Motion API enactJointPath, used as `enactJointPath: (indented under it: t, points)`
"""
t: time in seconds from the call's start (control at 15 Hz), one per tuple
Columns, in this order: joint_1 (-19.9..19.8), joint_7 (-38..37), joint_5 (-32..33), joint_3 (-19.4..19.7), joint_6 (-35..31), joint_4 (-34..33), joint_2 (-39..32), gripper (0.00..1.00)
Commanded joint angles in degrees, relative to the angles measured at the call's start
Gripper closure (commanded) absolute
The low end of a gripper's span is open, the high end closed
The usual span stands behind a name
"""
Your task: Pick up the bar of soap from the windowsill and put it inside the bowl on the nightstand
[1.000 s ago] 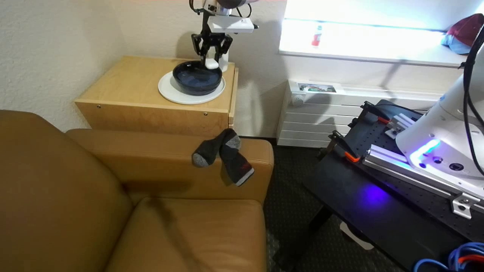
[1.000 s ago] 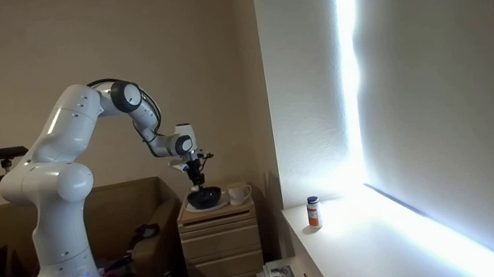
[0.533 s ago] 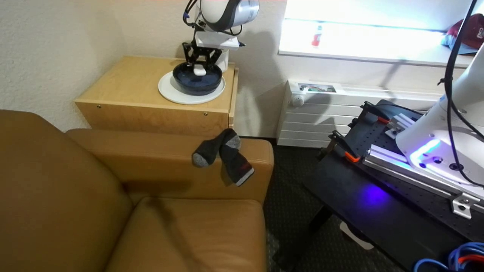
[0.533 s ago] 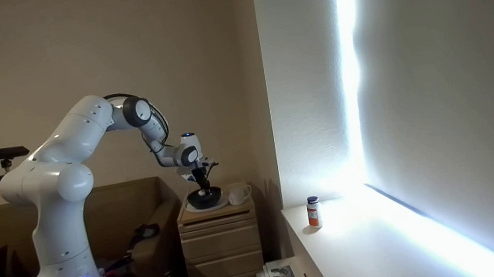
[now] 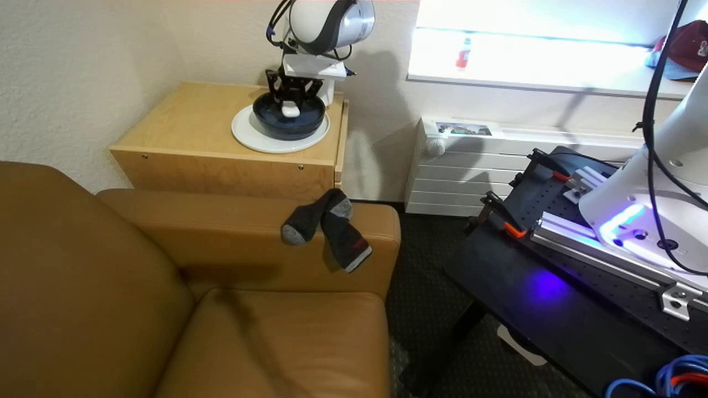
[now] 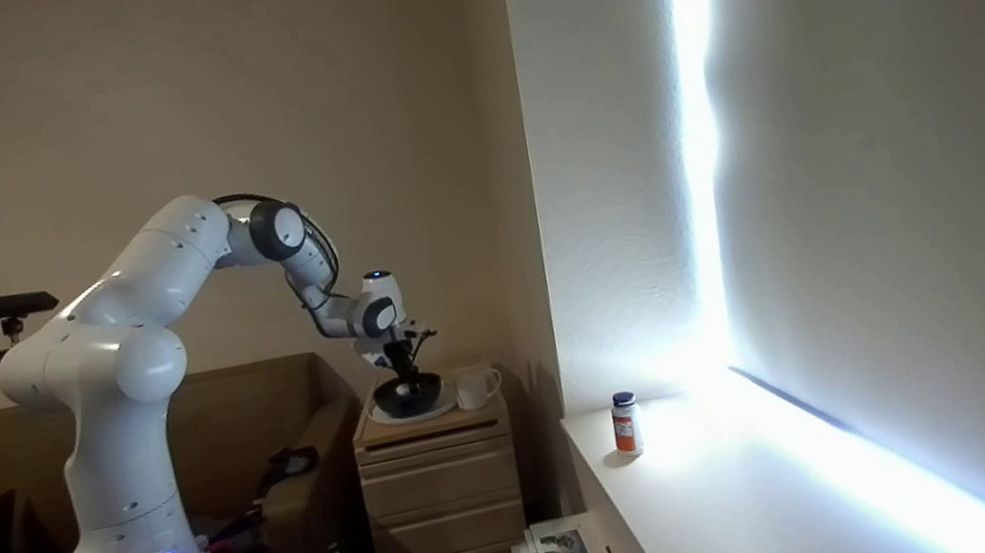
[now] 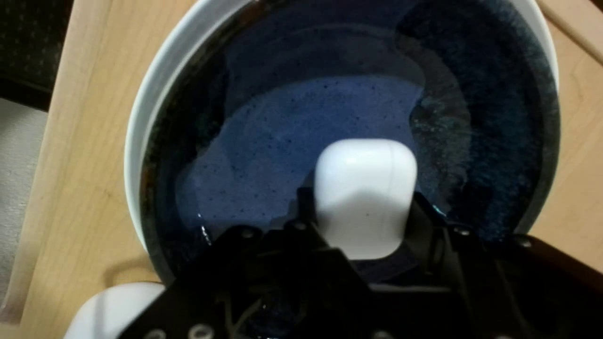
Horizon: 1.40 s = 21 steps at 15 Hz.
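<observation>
1. Nearest, in the wrist view: a black gripper [image 7: 363,205], jaws clenched on a white bar of soap [image 7: 366,195].
2. The soap sits between the two fingers [image 7: 306,203], one rounded end jutting past them.
3. It is inside the rim of a dark blue bowl [image 7: 287,132]; whether it touches the bottom is unclear.
4. Beneath the bowl, a white plate [image 7: 134,150] on a wooden nightstand [image 7: 80,212]; just beside, a mug [image 6: 474,388].
5. Farther off, in an exterior view: the bright windowsill [image 6: 697,514], bearing an upright bottle [image 6: 627,427].
</observation>
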<state>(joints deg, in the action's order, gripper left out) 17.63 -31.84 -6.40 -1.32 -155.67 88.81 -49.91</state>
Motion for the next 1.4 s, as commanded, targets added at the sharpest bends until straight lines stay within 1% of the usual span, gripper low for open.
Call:
enactJointPath:
  t: [0.0, 0.53, 0.6, 0.67, 0.8, 0.87, 0.93, 1.13, 1.27, 1.33]
  points:
    - [-0.03, 1.34, -1.44, -0.34, 0.3, -1.37, -1.88, 0.76]
    - [0.91, 0.41, -0.78, 0.98, 0.92, -2.83, -4.14, 0.76]
    - [1.1, 0.07, -0.77, 1.25, 1.15, -2.95, -4.33, 0.26]
    - [1.25, -0.29, -0.72, 1.6, 1.58, -3.05, -4.16, 0.25]
    - [0.82, 0.16, -1.08, 1.14, 1.21, -2.58, -3.54, 0.13]
    - [0.68, 0.23, -1.26, 1.02, 0.71, -2.04, -2.76, 0.05]
    - [0.3, 0.48, -1.69, 0.48, 0.18, -1.3, -1.65, 0.01]
    - [-1.4, 2.61, -3.61, -1.87, -1.77, 2.44, 3.18, 0.0]
    - [-5.16, 7.34, -7.55, -6.92, -3.86, 6.89, 8.78, 0.0]
    - [-8.52, 11.44, -10.82, -11.36, -4.42, 9.47, 11.81, 0.0]
